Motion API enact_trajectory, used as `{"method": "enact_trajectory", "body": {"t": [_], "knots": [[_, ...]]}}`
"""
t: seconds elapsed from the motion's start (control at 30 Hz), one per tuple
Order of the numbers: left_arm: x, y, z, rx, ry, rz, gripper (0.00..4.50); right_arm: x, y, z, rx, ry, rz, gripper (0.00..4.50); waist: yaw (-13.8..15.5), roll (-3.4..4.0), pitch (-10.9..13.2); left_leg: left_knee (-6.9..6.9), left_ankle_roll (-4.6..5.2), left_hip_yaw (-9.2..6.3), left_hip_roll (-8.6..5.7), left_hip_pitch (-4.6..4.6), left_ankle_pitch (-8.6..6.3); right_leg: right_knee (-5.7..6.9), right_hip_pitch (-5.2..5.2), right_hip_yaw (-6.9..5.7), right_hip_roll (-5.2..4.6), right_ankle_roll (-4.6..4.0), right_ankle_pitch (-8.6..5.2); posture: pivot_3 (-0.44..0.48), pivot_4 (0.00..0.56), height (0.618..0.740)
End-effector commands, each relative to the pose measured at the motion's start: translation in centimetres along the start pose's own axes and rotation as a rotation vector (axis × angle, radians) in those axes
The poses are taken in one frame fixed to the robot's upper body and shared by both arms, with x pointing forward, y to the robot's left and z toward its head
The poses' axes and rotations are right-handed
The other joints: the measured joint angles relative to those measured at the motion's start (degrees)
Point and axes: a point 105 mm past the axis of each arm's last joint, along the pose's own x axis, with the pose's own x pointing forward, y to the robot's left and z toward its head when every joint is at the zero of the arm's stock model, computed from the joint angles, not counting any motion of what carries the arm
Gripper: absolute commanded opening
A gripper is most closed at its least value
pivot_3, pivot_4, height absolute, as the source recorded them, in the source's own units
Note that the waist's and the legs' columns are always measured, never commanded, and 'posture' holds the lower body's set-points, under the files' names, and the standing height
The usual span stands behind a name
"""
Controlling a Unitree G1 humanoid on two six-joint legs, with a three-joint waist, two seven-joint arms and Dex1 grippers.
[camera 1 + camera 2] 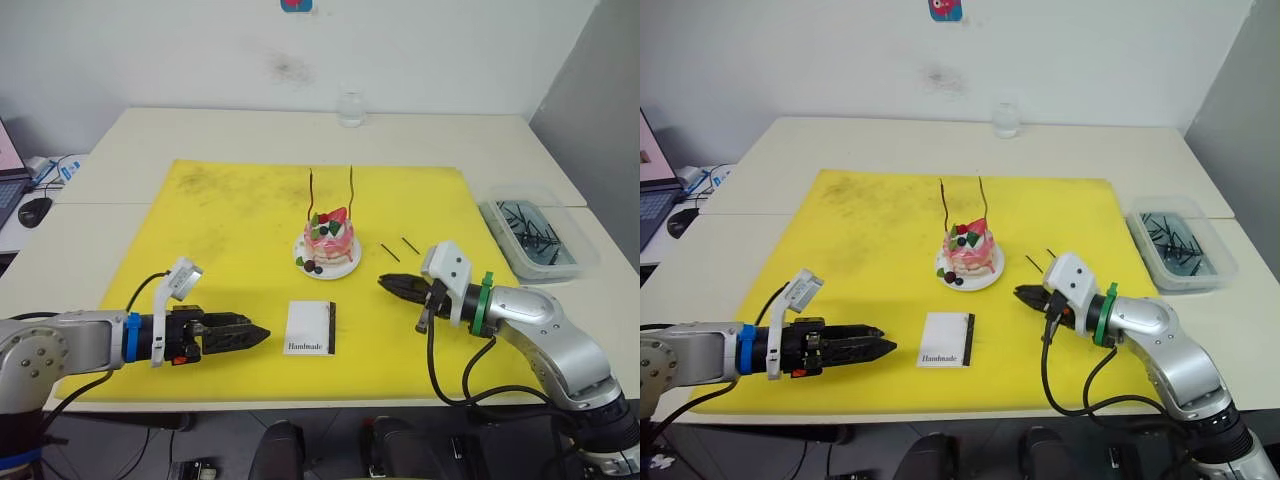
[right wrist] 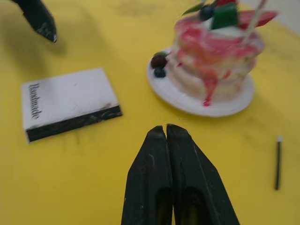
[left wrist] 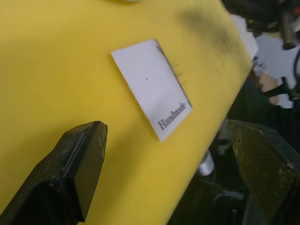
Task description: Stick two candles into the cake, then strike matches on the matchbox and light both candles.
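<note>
Scanning left to right, we see the left gripper (image 1: pixel 262 331) low over the yellow mat (image 1: pixel 220 230), tips pointing at the matchbox (image 1: pixel 310 328) just beside it. In the head views its fingers look nearly together, but the left wrist view shows them apart, so we call it parted and empty. The matchbox lies flat near the mat's front edge, dark strip on its right side. Behind it sits the cake (image 1: pixel 329 245) on its white plate (image 1: pixel 300 262), both candles (image 1: pixel 312 192) already standing upright in the top. So the sticking step looks done, and the match-striking step is in hand. Two matches (image 1: pixel 390 253) lie on the mat just right of the cake, well apart from the matchbox. The right gripper (image 1: pixel 384 284) hovers in front of them, fingers pressed together, holding nothing.

Next move, we judge: the left gripper closes on the matchbox while the right one stays shut and moves over beside it. The matches are thin and flat on the mat, so picking one up would be fiddly.

Around: a laptop and mouse (image 1: pixel 34 210) far left, a glass (image 1: pixel 351 108) at the table's back, a clear tub (image 1: pixel 540 235) of dark bits at right. Nothing blocks the way.
</note>
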Motion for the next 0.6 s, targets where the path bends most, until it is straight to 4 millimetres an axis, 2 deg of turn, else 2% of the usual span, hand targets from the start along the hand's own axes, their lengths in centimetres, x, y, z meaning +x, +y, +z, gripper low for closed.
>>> {"method": "enact_trajectory", "body": {"t": [0.03,0.27,0.43,0.6], "knots": [[0.6,0.2,-0.2,-0.042,0.022,-0.015,4.50,0.3,0.6,1.2,-0.059,0.006,0.057,0.04,0.0,0.01,0.0,0.00,0.00,0.02,0.00,0.00,0.00,-0.01,0.00,0.02,0.00,0.00,0.00,0.000,0.150,0.729],[2.0,0.9,-0.2,-0.107,0.032,-0.026,4.50,1.1,1.2,0.9,-0.088,0.059,0.118,0.04,0.0,-0.02,0.0,-0.02,0.00,-0.01,-0.02,-0.04,0.00,-0.02,-0.02,-0.02,0.01,0.00,-0.01,0.000,0.150,0.729],[3.3,0.8,0.4,-0.116,0.023,-0.053,4.50,1.9,1.7,0.5,-0.110,0.083,0.141,0.04,0.0,-0.04,0.0,0.04,0.00,-0.02,-0.05,-0.04,0.00,0.01,0.00,-0.01,0.01,0.02,0.01,0.000,0.150,0.729],[3.9,0.7,0.2,-0.124,0.049,-0.065,4.50,2.3,2.0,0.1,-0.114,0.100,0.155,0.04,0.0,-0.05,0.0,0.05,0.00,-0.01,-0.05,-0.04,0.00,0.01,0.00,0.00,0.00,0.04,0.02,0.000,0.150,0.729]]}}
